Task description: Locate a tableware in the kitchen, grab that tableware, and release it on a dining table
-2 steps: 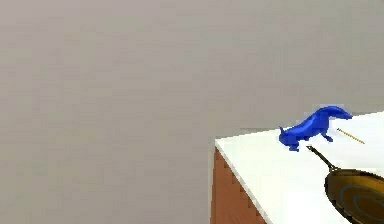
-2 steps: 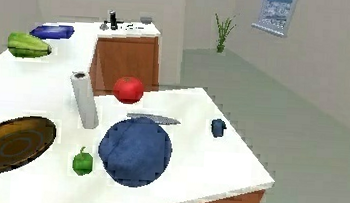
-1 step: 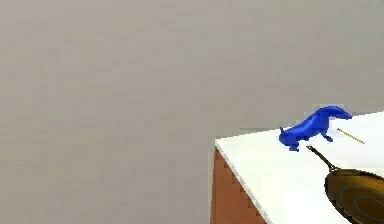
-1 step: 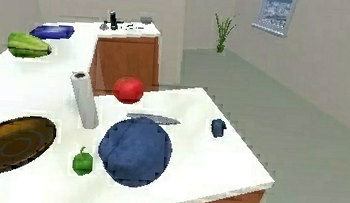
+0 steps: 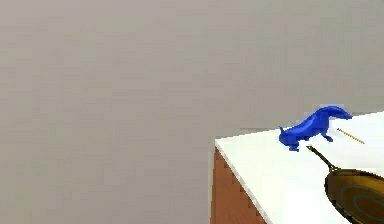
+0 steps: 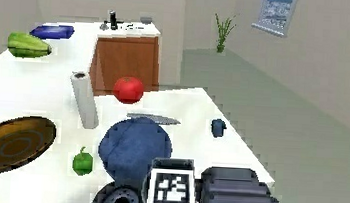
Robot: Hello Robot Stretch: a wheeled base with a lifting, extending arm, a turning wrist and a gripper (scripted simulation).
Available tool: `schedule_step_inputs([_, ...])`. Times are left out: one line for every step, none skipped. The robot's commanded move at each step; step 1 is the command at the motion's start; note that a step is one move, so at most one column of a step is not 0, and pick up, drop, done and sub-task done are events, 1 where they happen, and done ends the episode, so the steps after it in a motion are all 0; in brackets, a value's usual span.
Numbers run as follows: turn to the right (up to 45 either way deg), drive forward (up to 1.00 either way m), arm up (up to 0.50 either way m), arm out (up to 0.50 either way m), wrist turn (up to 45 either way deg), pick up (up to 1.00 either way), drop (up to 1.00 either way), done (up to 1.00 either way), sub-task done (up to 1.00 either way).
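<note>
A round blue dish [image 6: 136, 148] lies on the white countertop [image 6: 196, 141], with a grey knife [image 6: 154, 118] just beyond it. My gripper [image 6: 123, 195] shows as a dark body at the arm side view's bottom edge, left of a white marked square [image 6: 174, 187]. Its far end sits right at the blue dish, so I cannot tell whether it holds anything. A dark round pan [image 6: 16, 141] rests at the left of the counter. That pan [image 5: 355, 190] appears again at the forward view's lower right.
On the counter stand a paper towel roll [image 6: 81, 97], a red tomato [image 6: 129, 88], a small green vegetable [image 6: 82, 162] and a small dark blue object [image 6: 218, 127]. A blue animal figure [image 5: 315, 127] sits near the counter's corner. Beyond are a brown cabinet [image 6: 125, 57], a plant [image 6: 224, 32] and open floor.
</note>
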Motion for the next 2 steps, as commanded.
schedule_step_inputs([0.0, 0.0, 0.0, 0.24, 0.0, 0.0, 0.0, 0.0, 0.0])
schedule_step_inputs([0.0, 0.0, 0.0, 0.0, 45.0, 0.0, 0.0, 0.0, 0.0])
